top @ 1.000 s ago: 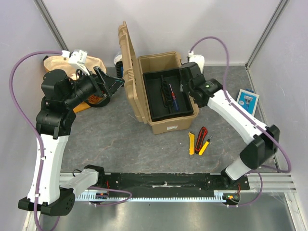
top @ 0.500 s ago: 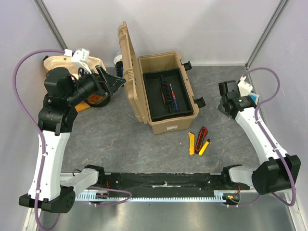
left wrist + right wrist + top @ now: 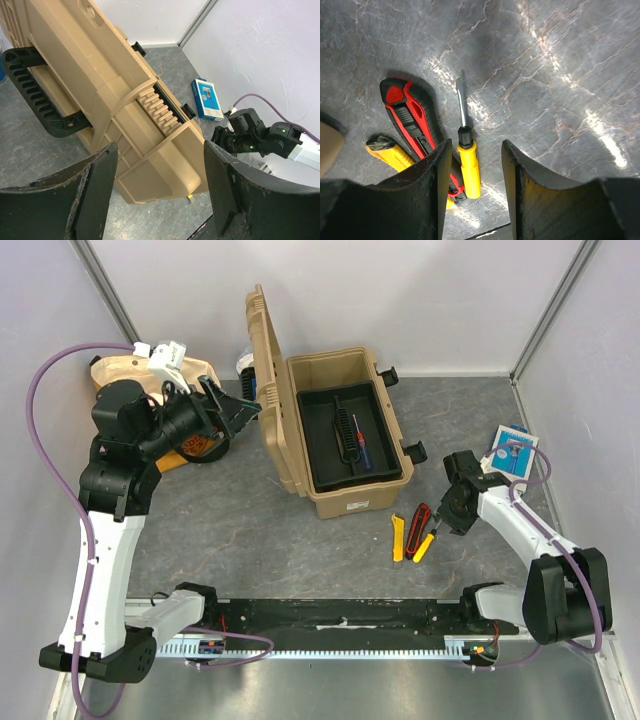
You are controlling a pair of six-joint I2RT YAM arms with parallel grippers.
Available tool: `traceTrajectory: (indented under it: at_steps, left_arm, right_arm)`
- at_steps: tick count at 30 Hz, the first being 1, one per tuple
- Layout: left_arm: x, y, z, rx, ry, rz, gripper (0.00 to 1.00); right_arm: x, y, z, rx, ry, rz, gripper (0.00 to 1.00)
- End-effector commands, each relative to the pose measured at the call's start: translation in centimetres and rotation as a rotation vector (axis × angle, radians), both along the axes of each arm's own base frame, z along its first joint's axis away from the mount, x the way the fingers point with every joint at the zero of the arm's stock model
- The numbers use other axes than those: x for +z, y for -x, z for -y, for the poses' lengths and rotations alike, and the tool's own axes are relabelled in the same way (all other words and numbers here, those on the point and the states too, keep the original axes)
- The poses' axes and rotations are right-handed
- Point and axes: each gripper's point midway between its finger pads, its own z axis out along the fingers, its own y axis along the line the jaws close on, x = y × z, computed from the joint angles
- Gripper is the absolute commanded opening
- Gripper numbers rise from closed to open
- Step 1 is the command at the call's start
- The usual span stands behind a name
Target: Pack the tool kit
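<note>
The left claw (image 3: pixel 238 408) has stayed spread and empty just beside the raised lid of the large tan ribbed plastic toolbox (image 3: pixel 355 498). The box stands open on the grey marbled counter (image 3: pixel 250 530), a slim red-and-blue tool (image 3: pixel 362 448) in its black inner tray (image 3: pixel 325 455). The right claw (image 3: pixel 472 165) has swung from the tray down to the loose tools. Its jaws are released, straddling the yellow-handled screwdriver (image 3: pixel 469 170) beside the red-and-black cutter (image 3: pixel 410 120), probably the next piece to pack.
</note>
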Motion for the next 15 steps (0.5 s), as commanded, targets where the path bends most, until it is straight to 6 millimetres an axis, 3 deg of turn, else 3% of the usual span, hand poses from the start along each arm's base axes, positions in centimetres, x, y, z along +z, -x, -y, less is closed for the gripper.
traceTrajectory:
  at_steps: [1, 6, 15]
  left_arm:
    - [0.8, 0.0, -0.1, 0.004, -0.003, 0.032, 0.75]
    - [0.8, -0.1, -0.1, 0.004, -0.003, 0.032, 0.75]
    - [0.8, -0.2, 0.0, 0.006, -0.002, 0.028, 0.75]
  right_arm:
    - [-0.6, -0.8, -1.4, -0.014, -0.087, 0.036, 0.5]
    - [-2.2, -0.1, -2.2, 0.004, -0.129, -0.001, 0.47]
    - [-4.1, 0.3, -1.8, 0.01, -0.104, -0.036, 0.43]
